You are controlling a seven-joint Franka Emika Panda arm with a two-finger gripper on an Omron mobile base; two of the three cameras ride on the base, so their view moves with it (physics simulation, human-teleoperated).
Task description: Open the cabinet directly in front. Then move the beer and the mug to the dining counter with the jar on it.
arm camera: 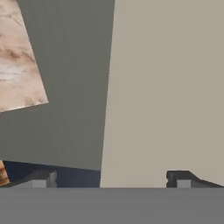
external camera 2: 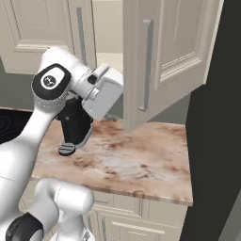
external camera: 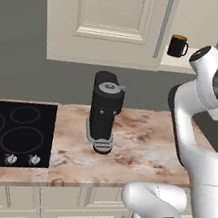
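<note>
Cream cabinet (external camera 2: pixel 169 52) doors fill the top of both base views; I see the right-hand door swung out toward me in the right base view, its long grey bar handle (external camera 2: pixel 147 66) upright near the centre, and a pale shelf (external camera 2: pixel 109 59) showing in the gap behind it. In the left base view the mug (external camera: pixel 177 45) stands on that shelf at the upper right, dark with a yellow-orange inside, just beside the edge of the closed left door (external camera: pixel 109 17). Below, on the marbled counter (external camera: pixel 136 141), a black coffee machine (external camera: pixel 104 111) sits in the middle, with the black cooktop (external camera: pixel 13 132) at the left edge. In the hand view my gripper (arm camera: pixel 113 179) has its fingertips (arm camera: pixel 179 178) spread wide at the bottom corners, pinching nothing, with a plain cream panel close ahead on the right; it may be the door's face, but I can't be sure.
</note>
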